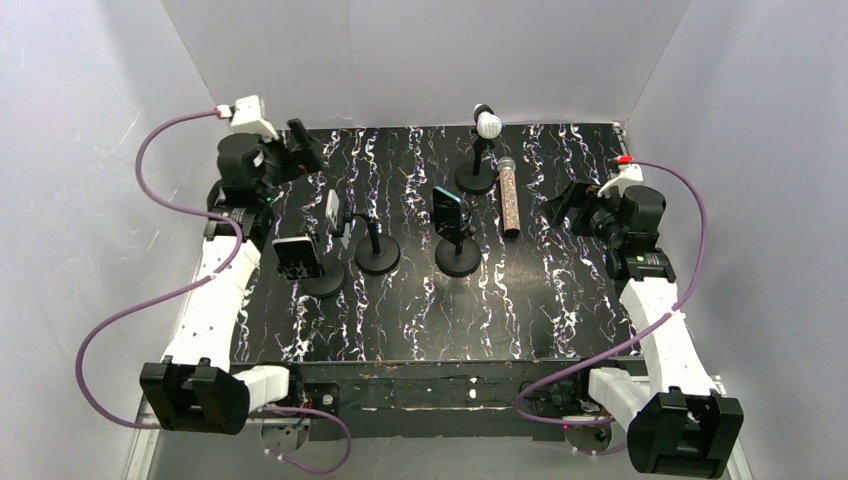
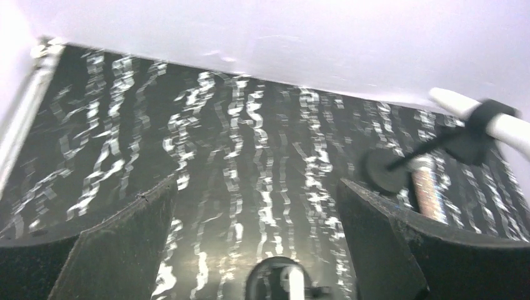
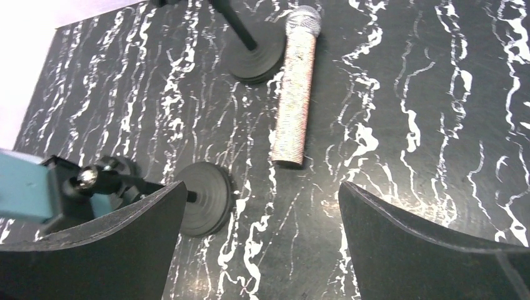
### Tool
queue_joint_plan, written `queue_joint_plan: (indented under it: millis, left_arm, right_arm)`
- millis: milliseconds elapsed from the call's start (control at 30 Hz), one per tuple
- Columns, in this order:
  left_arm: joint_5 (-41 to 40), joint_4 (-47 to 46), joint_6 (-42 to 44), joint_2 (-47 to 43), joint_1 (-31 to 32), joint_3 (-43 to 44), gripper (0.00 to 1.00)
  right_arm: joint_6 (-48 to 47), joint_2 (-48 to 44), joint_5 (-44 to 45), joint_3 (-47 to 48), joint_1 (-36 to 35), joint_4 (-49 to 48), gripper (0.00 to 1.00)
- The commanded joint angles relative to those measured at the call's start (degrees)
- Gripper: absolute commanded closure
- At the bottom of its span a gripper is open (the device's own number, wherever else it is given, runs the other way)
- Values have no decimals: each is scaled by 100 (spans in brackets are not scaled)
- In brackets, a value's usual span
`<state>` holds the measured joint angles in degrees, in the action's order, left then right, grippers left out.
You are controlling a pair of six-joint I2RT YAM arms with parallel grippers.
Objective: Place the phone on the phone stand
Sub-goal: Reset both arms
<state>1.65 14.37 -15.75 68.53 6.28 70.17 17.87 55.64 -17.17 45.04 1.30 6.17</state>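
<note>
Seen from above, we find the teal phone (image 1: 449,207) sitting tilted in the clamp of its phone stand (image 1: 458,262) near the middle of the black marbled surface (image 1: 560,310), touched by neither arm. The right tool (image 3: 262,187) hangs to the right of it, spread wide with nothing between its fingers. Its wrist camera catches the phone's edge at far left and the stand's round base just beside the left finger. The left tool (image 2: 257,184) is likewise wide and empty, above the far left corner. To the left, a dark phone (image 1: 298,257) and a grey phone (image 1: 333,210) sit on their own stands. A glittery microphone (image 3: 295,94) lies flat beside a microphone stand (image 1: 478,172) carrying a white microphone (image 1: 487,123).
</note>
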Motion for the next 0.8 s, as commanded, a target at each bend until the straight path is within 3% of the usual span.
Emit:
queue_joint_plan:
  millis: [0, 200, 367, 433, 767]
  left_arm:
    - [-457, -512, -235, -415, -800, -683, 1]
    - [-1777, -1999, 148, -1078, -1068, -2648, 1]
    - [-2475, -2687, 412, -1403, -1069, -3643, 1]
    - [-2729, -3379, 446, -1490, -1061, -4125, 1]
    - [-2767, -6245, 767, -492, -1059, -5646, 1]
  right_arm:
    - [16, 50, 468, -361, 81, -454, 2]
    - [35, -378, 1488, -1432, 79, -1588, 3]
    - [7, -436, 2418, -1970, 81, -2255, 3]
    - [-4, -309, 2532, -2110, 81, -2482, 3]
    - [-442, 29, 2462, -2768, 90, -3821, 7]
